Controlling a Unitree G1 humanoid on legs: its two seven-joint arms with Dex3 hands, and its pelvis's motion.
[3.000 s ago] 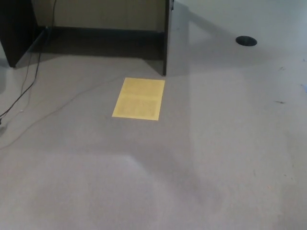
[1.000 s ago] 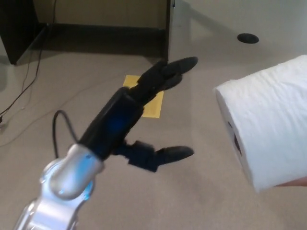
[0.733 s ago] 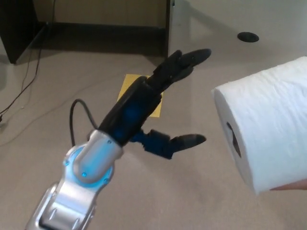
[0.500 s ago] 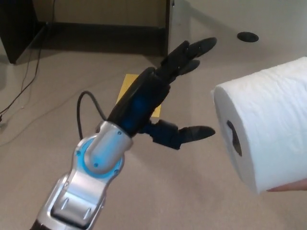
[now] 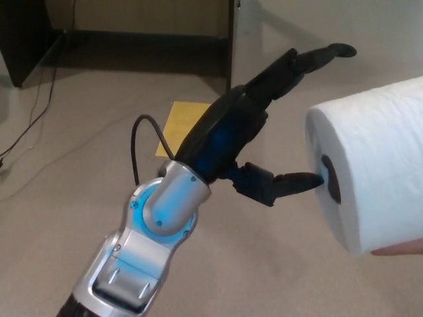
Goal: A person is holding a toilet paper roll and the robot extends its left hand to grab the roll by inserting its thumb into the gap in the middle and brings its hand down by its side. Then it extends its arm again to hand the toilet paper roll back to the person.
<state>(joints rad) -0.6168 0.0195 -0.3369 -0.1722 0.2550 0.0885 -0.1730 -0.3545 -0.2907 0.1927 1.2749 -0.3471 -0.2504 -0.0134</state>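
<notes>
Here the toilet paper roll (image 5: pixel 377 172) is held up at the right of the view, its flat end and dark core hole (image 5: pixel 329 178) turned toward the robot's left arm; a fingertip of the person (image 5: pixel 400 248) shows just under the roll's lower edge. The left robot hand (image 5: pixel 264 125) is spread wide: the thumb (image 5: pixel 291 183) is pointed straight at the core hole, its tip at or just touching the opening, while the two fingers (image 5: pixel 304 63) are stretched out above and beyond the roll's upper edge. Nothing is gripped yet. The first grab is judged to be still under way, at the point of insertion. The next move calls for the thumb to be pushed along the hole's axis and the fingers closed down onto the roll's outer wrap. Behind the roll, to its left, a yellow sheet (image 5: pixel 175 129) lies on the floor. The right robot hand is not in view.
</notes>
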